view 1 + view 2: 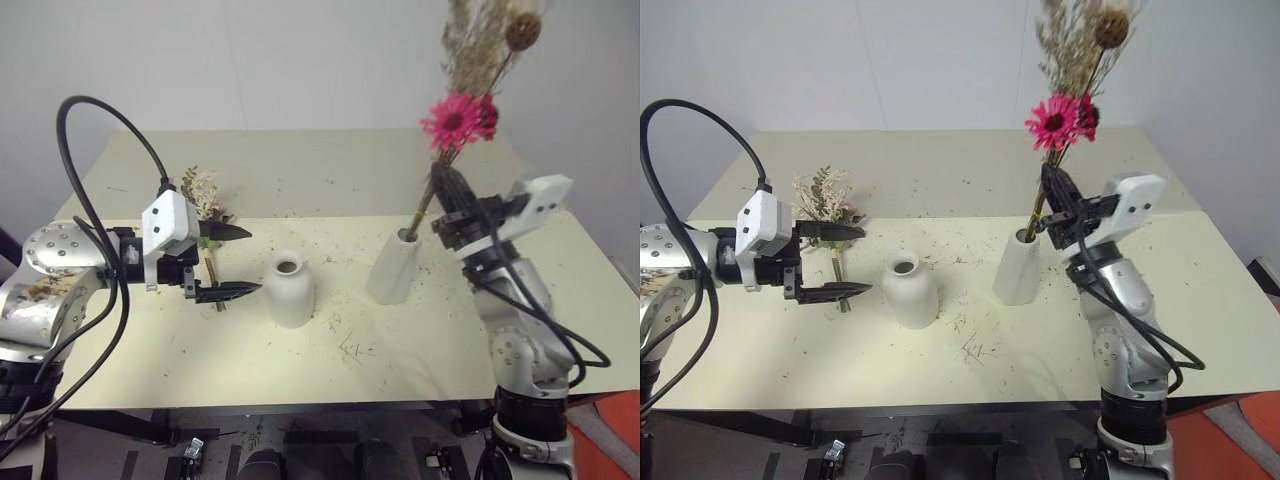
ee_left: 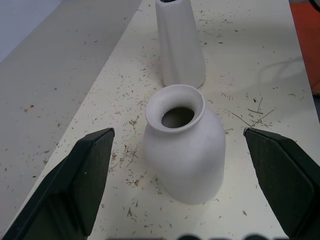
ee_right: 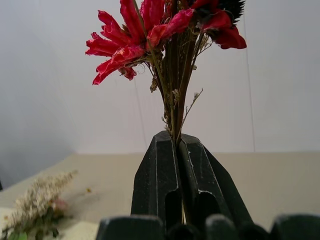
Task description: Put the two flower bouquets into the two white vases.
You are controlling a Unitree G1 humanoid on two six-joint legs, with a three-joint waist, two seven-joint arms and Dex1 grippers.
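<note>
Nearest my left gripper (image 1: 228,262), whose fingers stand spread wide with nothing between them, is the short round vase (image 1: 289,288); it sits just ahead of the fingertips, upright, its mouth open. Bits of dried stem and chaff litter the cream table (image 1: 150,350) all around it. Behind my left fingers, flat on the table, lies the pale bouquet (image 1: 824,203), its stems pointing toward the near edge, partly hidden by the upper finger.

To the right of the short vase, a bare strip of table between them, stands the taller tapered vase (image 1: 394,266). My right gripper (image 1: 452,195) is pressed together on the stems of the pink-red daisy bouquet (image 1: 458,120), which rises steeply above it; the stem ends reach down to the tall vase's mouth, though I cannot tell how deep they sit. My right forearm stands just beside that vase.

Beyond both vases the table runs open to its far edge and the plain wall (image 1: 300,60).
</note>
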